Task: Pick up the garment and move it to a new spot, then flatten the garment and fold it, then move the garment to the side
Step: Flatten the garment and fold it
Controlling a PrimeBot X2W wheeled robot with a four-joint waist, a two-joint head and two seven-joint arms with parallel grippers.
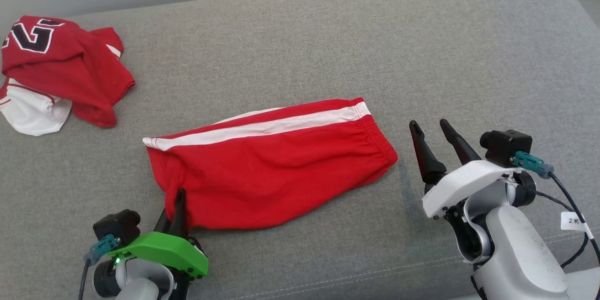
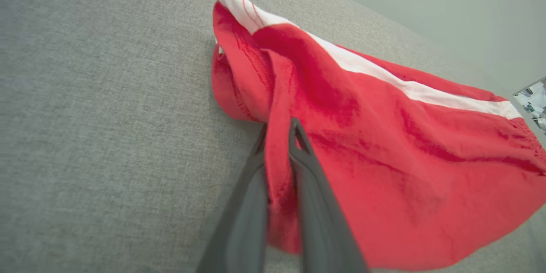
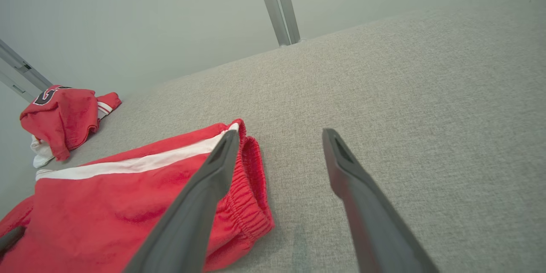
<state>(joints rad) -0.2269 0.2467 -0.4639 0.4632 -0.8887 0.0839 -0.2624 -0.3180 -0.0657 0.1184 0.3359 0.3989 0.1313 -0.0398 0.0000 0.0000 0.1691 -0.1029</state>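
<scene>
The garment, red shorts with a white side stripe, lies spread across the grey cushion. Its elastic waistband points right. My left gripper is at the garment's lower left corner, shut on a bunched fold of the red cloth. In the left wrist view that fold of the garment runs up between the two fingers of the left gripper. My right gripper stands open just right of the waistband, apart from it. The right wrist view has the garment behind the left finger of the right gripper, with nothing between the fingers.
A crumpled red jersey with a black number lies on a white cloth at the far left of the cushion. The same jersey sits by the wall. The cushion's front seam runs along the lower right.
</scene>
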